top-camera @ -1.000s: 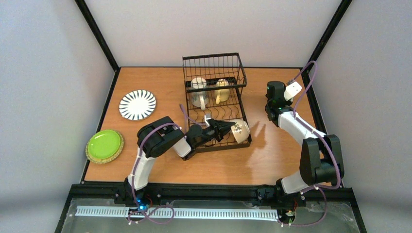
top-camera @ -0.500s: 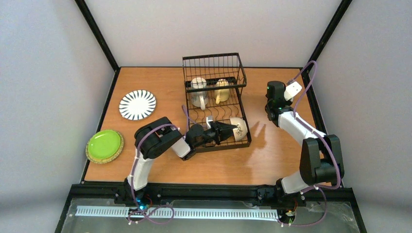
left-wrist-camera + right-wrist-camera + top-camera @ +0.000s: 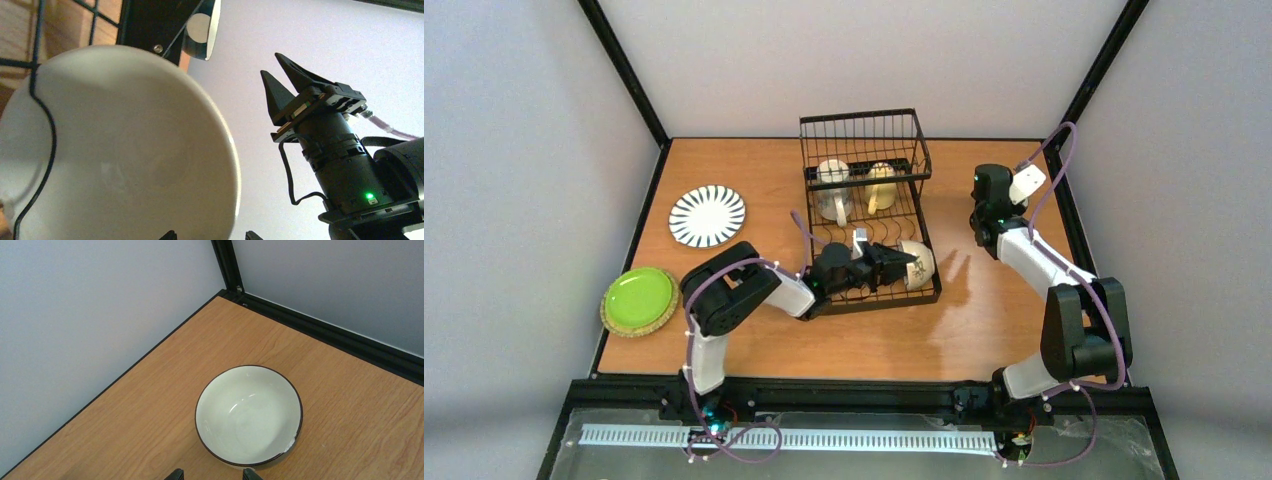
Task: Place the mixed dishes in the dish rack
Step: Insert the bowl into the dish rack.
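Note:
The black wire dish rack [image 3: 886, 299] stands mid-table with a cream mug [image 3: 833, 192] and a yellow mug [image 3: 881, 186] in it. A cream bowl [image 3: 918, 264] lies on its side at the rack's near right corner. My left gripper [image 3: 896, 267] is open, its fingertips either side of the bowl's rim [image 3: 235, 165]. My right gripper [image 3: 213, 475] is open over the far right of the table, just short of a white dark-rimmed bowl [image 3: 248, 415]. The top view hides that bowl under the right gripper [image 3: 990, 182].
A black-and-white striped plate [image 3: 707, 215] lies at the far left. A lime-green plate [image 3: 638, 298] sits on a tan plate [image 3: 670, 305] at the left edge. Black frame rails border the table close to the dark-rimmed bowl. The right arm [image 3: 345, 150] shows beyond the cream bowl.
My left gripper has opened and let go of the cream bowl, which now rests in the rack. The left elbow has swung left. The right arm has not moved.

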### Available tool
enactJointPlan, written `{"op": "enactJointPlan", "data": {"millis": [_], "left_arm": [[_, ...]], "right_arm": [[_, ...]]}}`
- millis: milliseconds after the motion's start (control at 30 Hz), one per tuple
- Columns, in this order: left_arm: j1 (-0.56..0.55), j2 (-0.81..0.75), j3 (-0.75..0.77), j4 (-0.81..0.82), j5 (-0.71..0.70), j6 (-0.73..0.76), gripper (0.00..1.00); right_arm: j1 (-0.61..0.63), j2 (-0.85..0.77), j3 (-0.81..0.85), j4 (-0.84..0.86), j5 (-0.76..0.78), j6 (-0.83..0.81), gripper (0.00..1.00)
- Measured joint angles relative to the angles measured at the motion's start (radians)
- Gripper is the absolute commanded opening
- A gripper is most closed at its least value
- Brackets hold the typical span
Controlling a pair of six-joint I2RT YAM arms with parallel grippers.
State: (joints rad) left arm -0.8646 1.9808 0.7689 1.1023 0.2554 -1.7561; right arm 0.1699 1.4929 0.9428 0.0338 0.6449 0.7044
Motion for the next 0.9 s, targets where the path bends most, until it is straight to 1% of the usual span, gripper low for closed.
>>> {"op": "enactJointPlan", "data": {"millis": [100, 200, 333, 633, 700, 900], "left_arm": [[0.001, -0.029, 0.013, -0.053, -0.001, 0.047, 0.77], [0.001, -0.052, 0.016, -0.097, -0.005, 0.086, 0.8], [0.001, -0.09, 0.019, -0.161, -0.016, 0.132, 0.8], [0.002, -0.142, 0.026, -0.254, -0.029, 0.19, 0.8], [0.006, -0.159, 0.025, -0.28, -0.031, 0.201, 0.82], [0.023, -0.234, 0.007, -0.35, -0.046, 0.237, 0.83]], "right_arm": [[0.0, 0.0, 0.001, -0.002, 0.0, -0.005, 0.68], [0.0, 0.0, 0.005, -0.007, 0.001, -0.008, 0.68], [0.0, 0.0, 0.019, -0.017, 0.002, -0.012, 0.68], [0.0, 0.006, 0.058, -0.027, 0.016, -0.032, 0.68], [0.0, 0.021, 0.081, -0.039, 0.029, -0.041, 0.68], [-0.005, 0.104, 0.154, -0.069, 0.052, -0.06, 0.68]]}}
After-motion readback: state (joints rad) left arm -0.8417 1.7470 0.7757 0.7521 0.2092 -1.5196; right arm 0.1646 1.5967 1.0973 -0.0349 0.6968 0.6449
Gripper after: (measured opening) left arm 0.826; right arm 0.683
